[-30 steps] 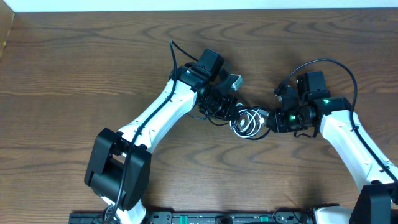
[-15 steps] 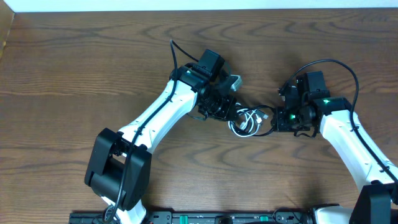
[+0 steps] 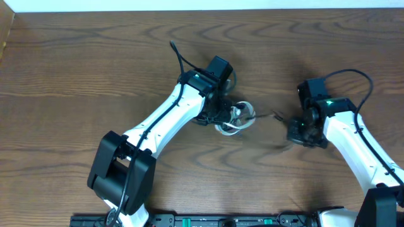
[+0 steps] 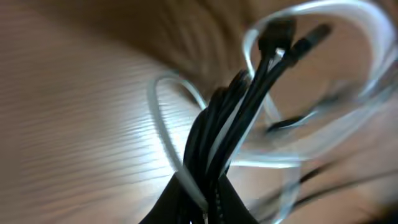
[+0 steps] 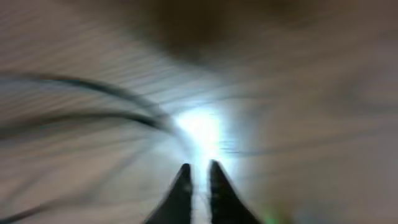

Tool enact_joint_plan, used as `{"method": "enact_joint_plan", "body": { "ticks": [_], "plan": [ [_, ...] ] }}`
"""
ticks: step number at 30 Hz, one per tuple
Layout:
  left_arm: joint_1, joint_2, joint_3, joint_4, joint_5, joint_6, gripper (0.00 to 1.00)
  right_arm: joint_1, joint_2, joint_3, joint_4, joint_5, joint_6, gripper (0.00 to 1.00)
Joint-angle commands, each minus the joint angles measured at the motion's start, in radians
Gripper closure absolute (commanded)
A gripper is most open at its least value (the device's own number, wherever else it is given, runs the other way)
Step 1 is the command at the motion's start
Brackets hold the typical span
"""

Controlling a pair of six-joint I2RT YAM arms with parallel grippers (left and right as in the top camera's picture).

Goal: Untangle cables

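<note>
Here the cables (image 3: 235, 117) lie in a small tangle near the middle of the table (image 3: 76, 63). White loops fan out to the right and black cords are bunched at their left side. In the left wrist view the cables (image 4: 239, 106) rise as a tight sheaf of black cords with one white cord among them, plug ends at the top, and pale loops ring them, all blurred. The left gripper (image 3: 218, 115) sits on the bundle's left edge, its jaws closed on that sheaf, which comes straight out from between them (image 4: 202, 208). One thin black strand (image 3: 278, 115) trails rightward from the tangle toward the right gripper (image 3: 291, 131), which is well apart from the loops. Its jaws (image 5: 199, 167) stand almost together with only a slit between them. The blur hides whether any cord is caught there. Dark arcs (image 5: 93, 115) cross the wood to their left.
</note>
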Motion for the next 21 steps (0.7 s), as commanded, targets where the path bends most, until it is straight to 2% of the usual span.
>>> {"method": "enact_joint_plan", "body": {
  "ticks": [1,4,8,10,13,14,15,17,21],
  "plan": [
    [0.032,-0.011,0.008,-0.012,-0.139,-0.053,0.93,-0.019,0.005,0.001,-0.003,0.186,0.114,0.86],
    [0.032,-0.011,0.008,-0.014,-0.15,-0.053,0.93,-0.039,0.005,0.001,-0.008,0.228,0.114,0.83],
    [0.032,-0.011,0.008,-0.011,-0.149,-0.053,0.93,-0.073,0.005,0.001,0.03,0.174,0.08,0.72],
    [0.032,-0.011,0.008,0.0,-0.114,-0.031,0.93,-0.072,0.005,0.001,0.101,0.022,-0.053,0.69],
    [0.032,-0.011,0.008,0.029,0.018,0.051,0.93,-0.064,0.005,0.001,0.202,-0.325,-0.347,0.59],
    [0.032,-0.011,0.008,0.05,0.124,0.113,0.93,-0.049,0.005,0.001,0.24,-0.557,-0.525,0.49],
    [0.032,-0.011,0.008,0.057,0.168,0.137,0.92,-0.037,0.005,0.001,0.253,-0.625,-0.578,0.42],
    [0.032,-0.011,0.008,0.06,0.2,0.151,0.93,-0.013,0.005,0.001,0.27,-0.627,-0.606,0.37],
    [0.032,-0.011,0.008,0.055,0.219,0.181,0.93,0.044,0.005,-0.007,0.302,-0.41,-0.605,0.3]
  ]
}}
